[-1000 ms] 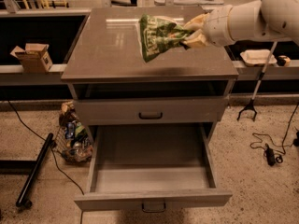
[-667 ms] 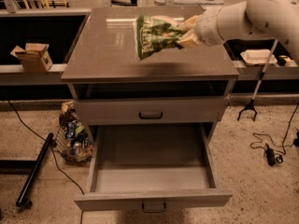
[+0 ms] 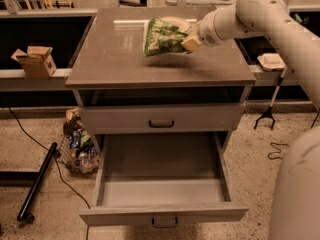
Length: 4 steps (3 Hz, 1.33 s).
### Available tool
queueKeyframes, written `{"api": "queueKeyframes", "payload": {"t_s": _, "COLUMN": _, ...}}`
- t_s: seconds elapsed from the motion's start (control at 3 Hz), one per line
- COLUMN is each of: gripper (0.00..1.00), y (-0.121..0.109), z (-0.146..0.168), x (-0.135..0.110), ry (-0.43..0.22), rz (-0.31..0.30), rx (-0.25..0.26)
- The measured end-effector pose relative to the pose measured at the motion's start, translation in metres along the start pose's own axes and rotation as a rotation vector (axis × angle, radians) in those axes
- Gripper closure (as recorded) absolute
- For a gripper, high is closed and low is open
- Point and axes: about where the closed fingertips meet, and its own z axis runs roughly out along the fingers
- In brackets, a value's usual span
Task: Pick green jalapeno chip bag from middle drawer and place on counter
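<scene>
My gripper (image 3: pixel 189 40) is shut on the right edge of the green jalapeno chip bag (image 3: pixel 162 36) and holds it over the middle of the counter (image 3: pixel 120 59), low above or touching the slab; I cannot tell which. The white arm reaches in from the upper right. The bag partly hides a white shallow bowl (image 3: pixel 177 20) at the back of the counter. The middle drawer (image 3: pixel 162 186) stands pulled out below, its grey floor bare.
A closed upper drawer front with a black loop handle (image 3: pixel 161 124) sits under the counter. A basket of items (image 3: pixel 77 144) and a black bar (image 3: pixel 37 181) lie on the floor at left. A cardboard box (image 3: pixel 35 59) rests on the left ledge.
The arm has carried the bag further back and left over the counter and a little lower. The drawer has not moved.
</scene>
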Motion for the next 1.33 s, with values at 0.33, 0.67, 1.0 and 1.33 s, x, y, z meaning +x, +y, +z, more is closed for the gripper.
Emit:
{"api": "queueKeyframes", "payload": {"t_s": 0.33, "gripper": 0.82, "y": -0.014, "z": 0.016, "x": 0.021, "ry": 0.068, "rz": 0.125, "rx": 0.016}}
{"api": "queueKeyframes", "payload": {"t_s": 0.67, "gripper": 0.59, "y": -0.023, "z": 0.019, "x": 0.039, "ry": 0.133, "rz": 0.196, "rx": 0.034}}
{"api": "queueKeyframes", "payload": {"t_s": 1.0, "gripper": 0.36, "y": -0.029, "z": 0.014, "x": 0.051, "ry": 0.176, "rz": 0.235, "rx": 0.058}}
{"api": "queueKeyframes", "payload": {"t_s": 1.33, "gripper": 0.13, "y": -0.034, "z": 0.001, "x": 0.059, "ry": 0.206, "rz": 0.255, "rx": 0.091}}
